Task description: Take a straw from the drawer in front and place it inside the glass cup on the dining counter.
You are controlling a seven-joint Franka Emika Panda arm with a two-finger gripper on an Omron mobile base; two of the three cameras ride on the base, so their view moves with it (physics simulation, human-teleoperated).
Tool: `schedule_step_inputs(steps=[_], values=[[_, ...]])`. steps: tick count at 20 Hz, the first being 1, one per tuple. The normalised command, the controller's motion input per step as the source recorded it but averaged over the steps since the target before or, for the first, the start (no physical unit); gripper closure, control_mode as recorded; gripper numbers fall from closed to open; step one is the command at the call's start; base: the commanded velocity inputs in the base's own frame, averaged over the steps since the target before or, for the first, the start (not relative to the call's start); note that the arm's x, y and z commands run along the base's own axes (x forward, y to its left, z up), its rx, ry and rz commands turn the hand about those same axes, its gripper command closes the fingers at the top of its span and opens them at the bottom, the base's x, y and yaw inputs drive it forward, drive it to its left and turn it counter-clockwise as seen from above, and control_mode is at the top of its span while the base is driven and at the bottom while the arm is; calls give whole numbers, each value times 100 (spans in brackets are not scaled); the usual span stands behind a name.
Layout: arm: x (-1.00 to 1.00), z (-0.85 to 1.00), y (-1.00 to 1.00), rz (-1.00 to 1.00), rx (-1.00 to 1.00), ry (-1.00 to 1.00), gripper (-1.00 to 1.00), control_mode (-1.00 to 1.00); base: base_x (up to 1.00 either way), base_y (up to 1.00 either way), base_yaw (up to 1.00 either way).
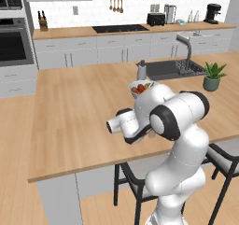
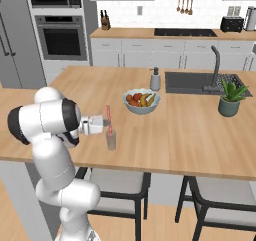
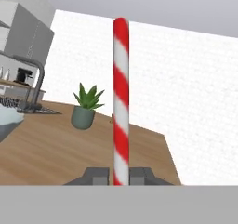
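Straw delivery nears its last step at the dining counter [image 1: 70,126], where, in the left base view, the white arm folds over the near edge of the light wood top, its bulk hiding the hand and whatever it carries; a bowl of fruit [image 1: 139,87] sits just beyond the elbow. From the right base view, the gripper [image 2: 106,123] reaches sideways over the counter, its fingers slightly parted around the straw [image 2: 108,119], which stands upright, its long axis vertical, directly above the glass cup [image 2: 111,140]. The cup stands near the counter's front edge, between the arm and the fruit bowl, with a potted plant [image 2: 231,99] well apart to the right. In the hand view, the red-and-white striped straw rises straight up the middle of the frame, loose between the two slightly parted dark fingertips [image 3: 95,176] at its base, the plant and the sink tap behind it. By these pictures, the coming move looks like the arm drawing away from the straw.
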Motion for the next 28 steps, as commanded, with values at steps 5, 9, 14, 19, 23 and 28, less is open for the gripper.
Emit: schedule_step_inputs(steps=[5,9,14,19,23,28], values=[[-7,-16,-7,0,0,-22,-100,-100,0,0,0],[-7,-15,-12,0,0,-22,-100,-100,0,0,0],[-19,-6,-6,2,0,-24,-100,-100,0,0,0],[-14,82,28,16,3,-38,-100,-100,0,0,0],[-19,100,17,16,4,-43,-100,-100,0,0,0],[-53,100,-20,5,34,-19,-100,-100,0,0,0]])
